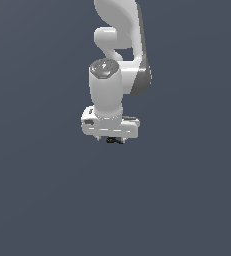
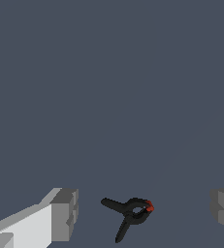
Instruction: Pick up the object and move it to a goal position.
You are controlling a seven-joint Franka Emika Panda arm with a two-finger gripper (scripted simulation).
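Progress looks early, judged from the exterior view: the white arm hangs straight down over the plain grey surface (image 1: pixel 37 200), its pincer (image 1: pixel 115 139) low and the object (image 1: pixel 115 140) showing only as a tiny dark speck with a red dot just beneath the hand, too small there to tell whether it is touched or lifted. No goal marker shows in either picture. The wrist view is clearer: the pincer (image 2: pixel 143 215) stands spread wide, one grey fingertip (image 2: pixel 65 214) to either side, and the object (image 2: pixel 131 215) lies between them, touching neither. So the grasp, lift and carry all seem still to do. The object is a small black clamp; its two handles splay away from the red-tipped end, and its long axis runs roughly across the gap between the fingertips, a little slanted.
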